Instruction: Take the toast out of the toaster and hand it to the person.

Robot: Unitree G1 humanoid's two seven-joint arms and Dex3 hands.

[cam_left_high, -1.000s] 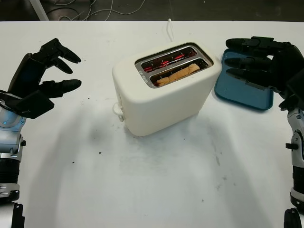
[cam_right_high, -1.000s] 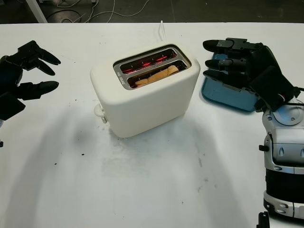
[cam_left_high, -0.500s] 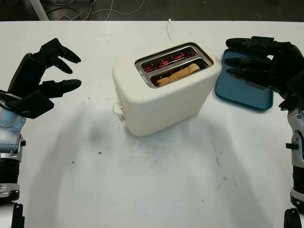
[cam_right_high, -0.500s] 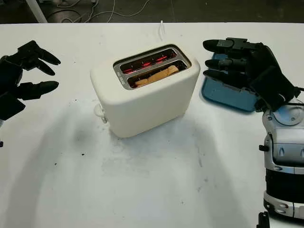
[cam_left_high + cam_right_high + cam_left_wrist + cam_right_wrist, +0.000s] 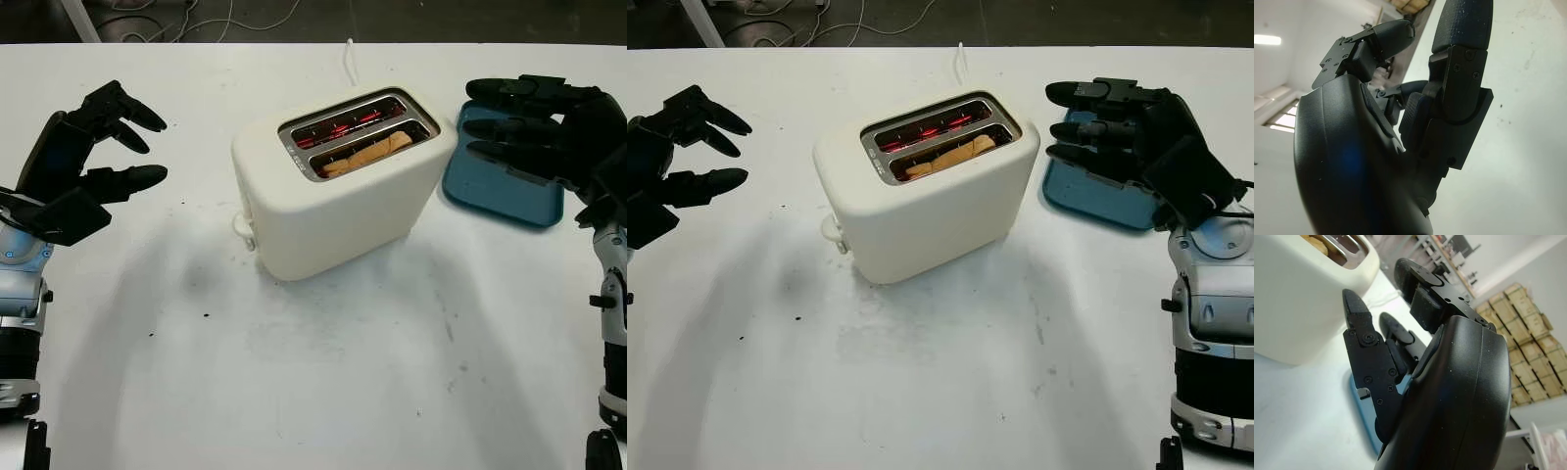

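The big white table [image 5: 323, 392] is in front of me, and the cream toaster [image 5: 338, 201] stands in the middle of it, just where it stood a second ago. Nothing big has changed since then. My two arms have not moved, and the toaster has at most slid a tiny bit. That tells me I have not started the grab yet, so the whole job is still ahead of me. My right hand [image 5: 534, 132] hangs open in the air just beside the toaster's right end and holds nothing. Under it lies a flat blue tray [image 5: 500, 196]. My left hand [image 5: 83, 157] is open too and holds nothing, well apart from the toaster on its left side. The toast [image 5: 370, 152] is still down in the slot nearer to me, with only its top edge peeking out. The far slot glows red inside, so I think the toaster may be hot and I should touch only the bread. I think my right hand should go up over the slot next and pinch that edge.
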